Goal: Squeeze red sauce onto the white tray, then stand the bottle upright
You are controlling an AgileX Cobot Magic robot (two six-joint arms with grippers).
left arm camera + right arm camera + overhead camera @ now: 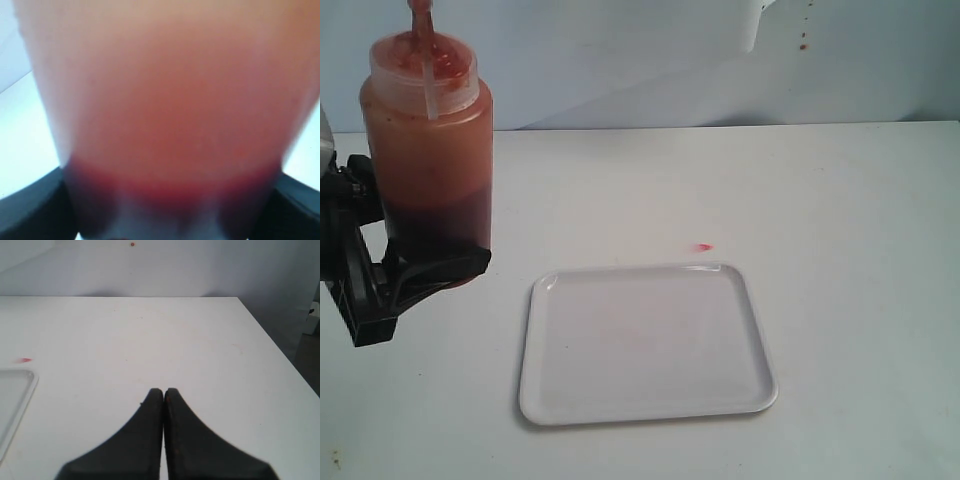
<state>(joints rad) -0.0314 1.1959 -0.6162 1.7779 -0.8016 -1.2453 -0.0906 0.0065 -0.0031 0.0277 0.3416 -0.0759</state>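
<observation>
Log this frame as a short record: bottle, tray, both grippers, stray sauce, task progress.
bottle: upright, nozzle up, dark red sauce in its lower part, left of the tray, not over it
left gripper: closed on the bottle's lower part
white tray: flat on the table, no sauce visible on it
right gripper: shut, empty, over bare table
stray sauce: red smear on the table just beyond the tray's far edge; red specks on the back wall
progress: squeeze not yet done
</observation>
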